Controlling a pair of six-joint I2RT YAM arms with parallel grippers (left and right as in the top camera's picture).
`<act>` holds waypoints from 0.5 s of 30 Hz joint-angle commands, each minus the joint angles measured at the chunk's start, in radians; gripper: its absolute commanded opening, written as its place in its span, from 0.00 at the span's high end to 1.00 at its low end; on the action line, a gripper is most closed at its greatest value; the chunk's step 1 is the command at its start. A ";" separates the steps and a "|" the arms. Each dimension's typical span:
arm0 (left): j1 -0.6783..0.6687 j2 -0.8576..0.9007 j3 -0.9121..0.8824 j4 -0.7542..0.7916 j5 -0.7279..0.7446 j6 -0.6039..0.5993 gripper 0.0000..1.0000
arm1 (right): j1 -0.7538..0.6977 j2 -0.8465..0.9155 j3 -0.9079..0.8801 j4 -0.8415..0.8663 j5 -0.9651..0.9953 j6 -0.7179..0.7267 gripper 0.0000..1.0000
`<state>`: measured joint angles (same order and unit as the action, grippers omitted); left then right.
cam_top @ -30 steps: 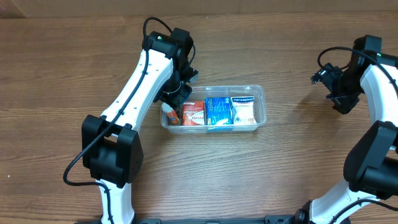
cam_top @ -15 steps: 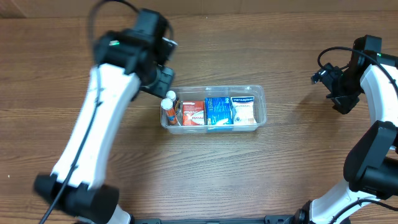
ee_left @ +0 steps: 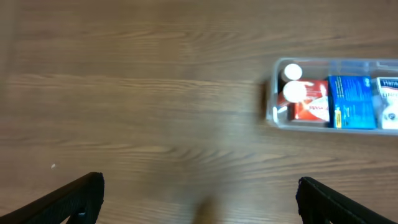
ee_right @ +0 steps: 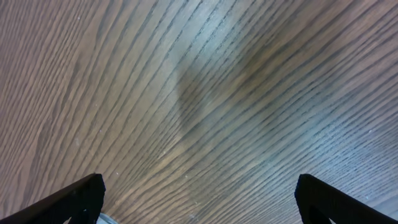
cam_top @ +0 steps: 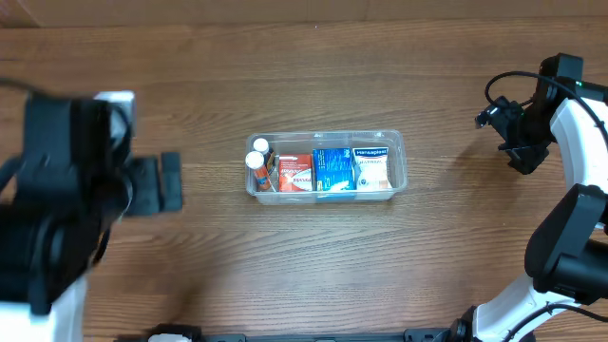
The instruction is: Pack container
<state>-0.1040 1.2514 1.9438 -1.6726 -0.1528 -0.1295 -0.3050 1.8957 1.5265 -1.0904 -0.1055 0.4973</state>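
Note:
The clear container (cam_top: 400, 144) lies mid-table, holding two white-capped bottles (cam_top: 257, 154) at its left end, then a red box (cam_top: 295, 172), a blue box (cam_top: 333, 168) and a white and blue box (cam_top: 372, 166). My left gripper (cam_top: 157, 184) hangs high over the table, well left of the tub, open and empty. The left wrist view shows the container (ee_left: 272, 107) at upper right, far beyond the left gripper (ee_left: 199, 200). My right gripper (cam_top: 516, 138) stays at the far right edge, open. In the right wrist view the right gripper (ee_right: 199, 200) has only bare wood between its fingers.
Wood-grain table (cam_top: 323, 266) all around the tub. The left arm's blurred body (cam_top: 57, 228) fills the left side of the overhead view. The right arm (cam_top: 570, 218) runs down the right edge.
My left gripper let go of a white-capped bottle at the container's left end, opened wide and pulled away up and to the left. The right arm has not moved.

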 commanded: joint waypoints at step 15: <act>-0.001 -0.581 -0.874 0.463 0.333 -0.003 0.00 | 0.002 -0.003 0.000 0.006 -0.004 0.004 0.00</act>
<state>-0.1047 0.6617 1.1530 -1.2648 0.0830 -0.1211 -0.3054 1.8957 1.5257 -1.0897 -0.1055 0.4973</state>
